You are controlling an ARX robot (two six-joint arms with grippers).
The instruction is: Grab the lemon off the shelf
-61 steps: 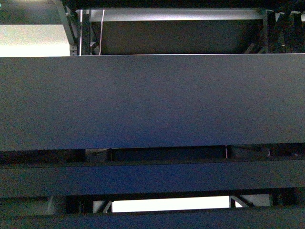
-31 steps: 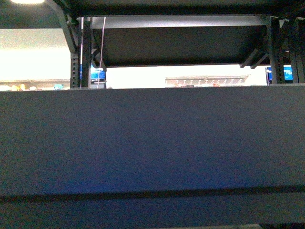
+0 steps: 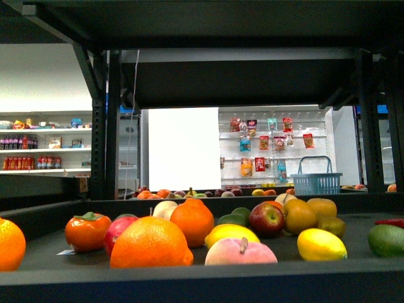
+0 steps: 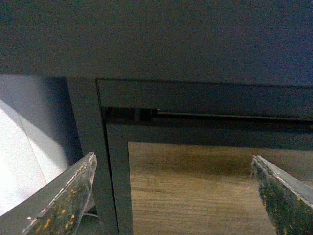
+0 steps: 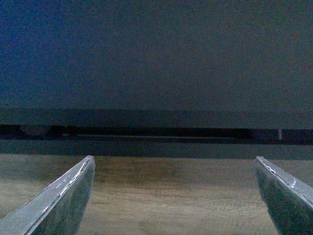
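Note:
The lemon (image 3: 322, 245), bright yellow and oval, lies on the dark shelf (image 3: 189, 282) at the right of the fruit pile in the front view. Neither gripper shows in that view. The left gripper (image 4: 173, 156) is open, nothing between its clear fingers (image 4: 63, 198), and faces a dark shelf board (image 4: 195, 39) and an upright post (image 4: 90, 147) over a wooden floor. The right gripper (image 5: 174, 157) is open and empty too, below a dark board (image 5: 156, 58). The lemon does not show in either wrist view.
Around the lemon lie oranges (image 3: 150, 243), a peach (image 3: 240, 252), another yellow fruit (image 3: 231, 234), a red apple (image 3: 266, 218), a persimmon (image 3: 87, 231) and a green fruit (image 3: 386, 240). A board (image 3: 227, 22) roofs the shelf. A blue basket (image 3: 315, 182) stands behind.
The front view has risen: the dark board that filled the picture has dropped to the bottom edge, and the fruit shelf with the lemon has come into sight.

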